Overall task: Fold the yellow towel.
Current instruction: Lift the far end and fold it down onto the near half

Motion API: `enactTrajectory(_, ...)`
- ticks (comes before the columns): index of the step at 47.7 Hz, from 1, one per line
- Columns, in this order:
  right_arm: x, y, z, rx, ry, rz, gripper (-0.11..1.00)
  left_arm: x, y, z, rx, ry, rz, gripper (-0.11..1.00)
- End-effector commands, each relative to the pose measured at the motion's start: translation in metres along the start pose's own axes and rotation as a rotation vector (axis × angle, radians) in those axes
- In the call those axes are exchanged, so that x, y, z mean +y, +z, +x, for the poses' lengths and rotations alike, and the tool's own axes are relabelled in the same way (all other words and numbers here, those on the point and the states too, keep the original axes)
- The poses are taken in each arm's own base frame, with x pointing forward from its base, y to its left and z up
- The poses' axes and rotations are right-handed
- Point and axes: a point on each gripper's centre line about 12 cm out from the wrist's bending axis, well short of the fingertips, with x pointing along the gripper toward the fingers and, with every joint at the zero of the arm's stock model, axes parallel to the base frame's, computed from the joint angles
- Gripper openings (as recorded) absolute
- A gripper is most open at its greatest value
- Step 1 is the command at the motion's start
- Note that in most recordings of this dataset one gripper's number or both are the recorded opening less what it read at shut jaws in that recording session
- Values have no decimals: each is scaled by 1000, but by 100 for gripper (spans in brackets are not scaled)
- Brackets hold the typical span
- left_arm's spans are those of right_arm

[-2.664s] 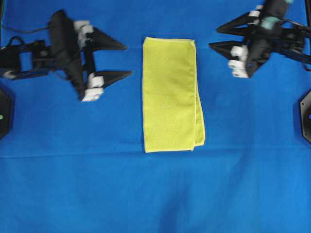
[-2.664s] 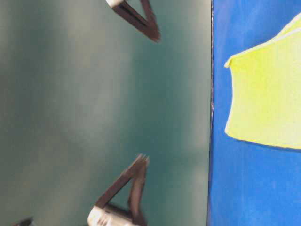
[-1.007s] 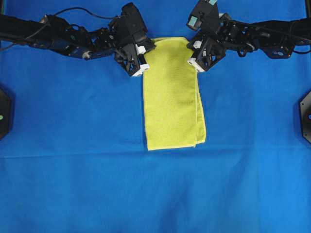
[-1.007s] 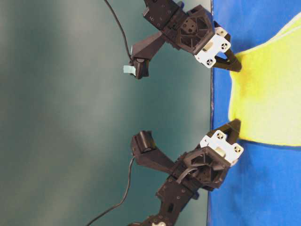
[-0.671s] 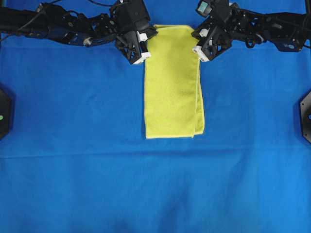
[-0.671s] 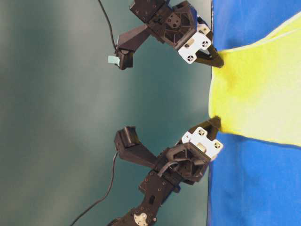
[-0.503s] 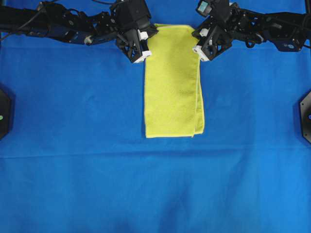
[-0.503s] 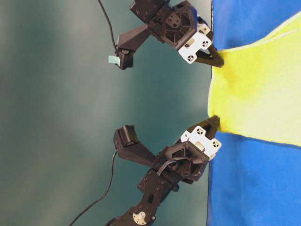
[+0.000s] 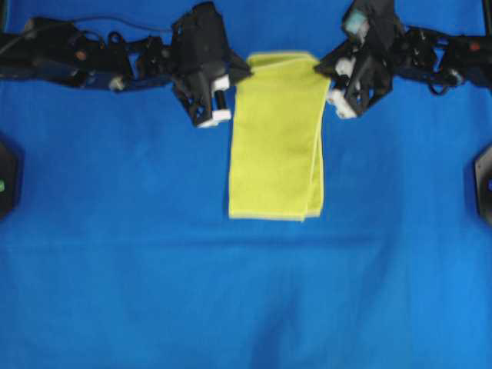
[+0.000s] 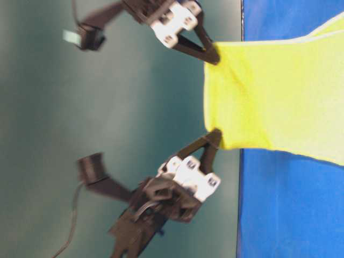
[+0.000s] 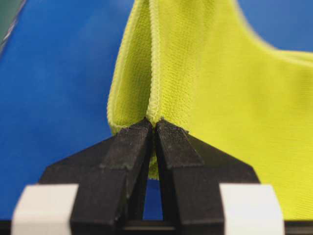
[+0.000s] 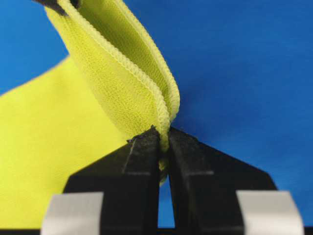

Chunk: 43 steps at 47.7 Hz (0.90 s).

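The yellow towel [image 9: 277, 138] lies as a long folded strip on the blue cloth, its near end flat. Its far end is lifted off the table, as the table-level view [image 10: 269, 97] shows. My left gripper [image 9: 237, 77] is shut on the far left corner of the towel, with the hem pinched between the tips [image 11: 155, 125]. My right gripper [image 9: 321, 71] is shut on the far right corner [image 12: 164, 134]. In the table-level view the right gripper [image 10: 212, 56] is above and the left gripper [image 10: 215, 134] below, and the towel's edge is stretched between them.
A large blue cloth [image 9: 231, 292] covers the whole table. Both arms reach in along the far edge. Black fixtures sit at the left edge [image 9: 6, 181] and the right edge [image 9: 484, 184].
Both grippers closed on the towel's far corners, dragged it a little away, then raised the far edge off the table and brought it slightly toward the near end.
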Motion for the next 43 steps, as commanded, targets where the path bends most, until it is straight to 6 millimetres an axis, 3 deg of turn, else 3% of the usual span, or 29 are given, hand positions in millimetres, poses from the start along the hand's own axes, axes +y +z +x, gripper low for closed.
enactTrajectory(1,18,-1,-13,-21,47,-17,4,-16,12,-16,-39,-31,16,3)
enactTrajectory(11,53,-30,-16,41,136,-96,4,-71,-4,-26,5,-151,62,3)
enactTrajectory(22,77,-61,-7,97,197,-158,4,-116,-33,-18,76,-241,109,3)
enactTrajectory(33,93,-84,15,118,228,-169,4,-136,-59,3,113,-272,139,3)
enactTrajectory(43,97,-94,24,145,226,-149,4,-140,-60,5,110,-279,159,3)
